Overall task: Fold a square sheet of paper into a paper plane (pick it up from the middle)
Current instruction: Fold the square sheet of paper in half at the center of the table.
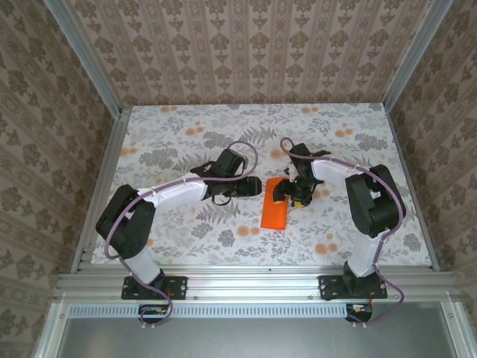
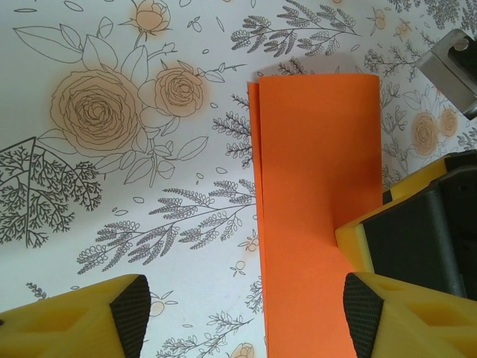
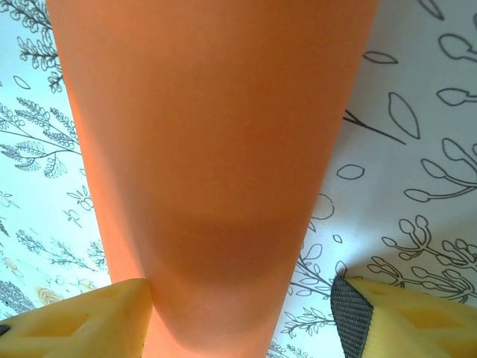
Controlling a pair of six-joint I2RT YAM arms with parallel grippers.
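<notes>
Subject: the square sheet of paper (image 1: 274,205). It lies at the centre of the flower-printed table (image 1: 186,142), doubled over into a long narrow strip, running near to far. In the left wrist view its two free edges sit close together on the left side, slightly out of line. The folded side on the right looks rounded, not pressed flat. No dart shape is formed yet.

Right gripper (image 1: 293,195): positioned at the far right part of the strip. Its jaws stand apart, with the paper running up between them. One finger (image 3: 104,317) touches the paper; a gap shows at the other. No grip established.

Left gripper (image 2: 246,309): hovering over the strip's left side, jaws well apart, straddling the free edges. Holding nothing.

Assessment: the centre fold is made but appears soft, so the step in hand is setting that crease.

Recommendation: true up the two free edges first. Pin them with one gripper, then run the other along the rounded side with light downward pressure. Avoid dragging the strip across the cloth.
</notes>
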